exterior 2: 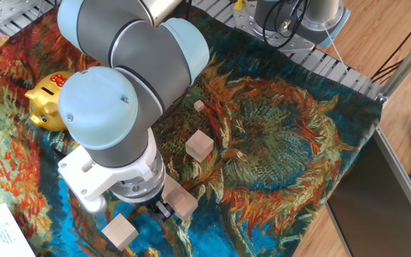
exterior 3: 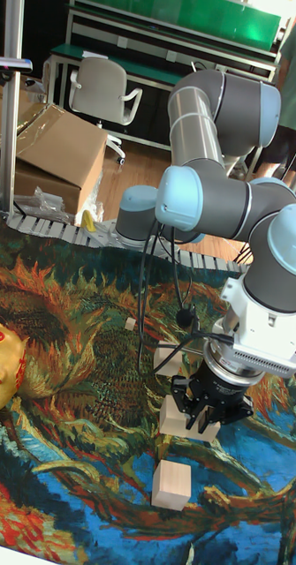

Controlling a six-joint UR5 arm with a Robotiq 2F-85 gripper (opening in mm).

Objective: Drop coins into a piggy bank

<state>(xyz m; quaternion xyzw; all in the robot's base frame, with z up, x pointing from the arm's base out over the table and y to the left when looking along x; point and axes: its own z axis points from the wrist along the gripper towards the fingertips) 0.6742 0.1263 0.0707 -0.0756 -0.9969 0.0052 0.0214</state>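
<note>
**Gripper low among blocks, bank apart**

Gripper [exterior 3: 206, 411]: black, hung low over pale wooden blocks [exterior 3: 172, 484]; finger spread and any hold could not be told. Bank [exterior 2: 46, 98]: glossy gold pig with red markings, at 10 o'clock on the painted cloth [exterior 2: 284, 143], well apart. No coins were discernible.

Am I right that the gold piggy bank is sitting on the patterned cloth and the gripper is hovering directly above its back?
Not quite. The piggy bank does sit on the patterned cloth, but the gripper is not above it. The tall fixed view shows the gripper low among the pale wooden blocks, well away from the bank at the view's left edge.
</note>
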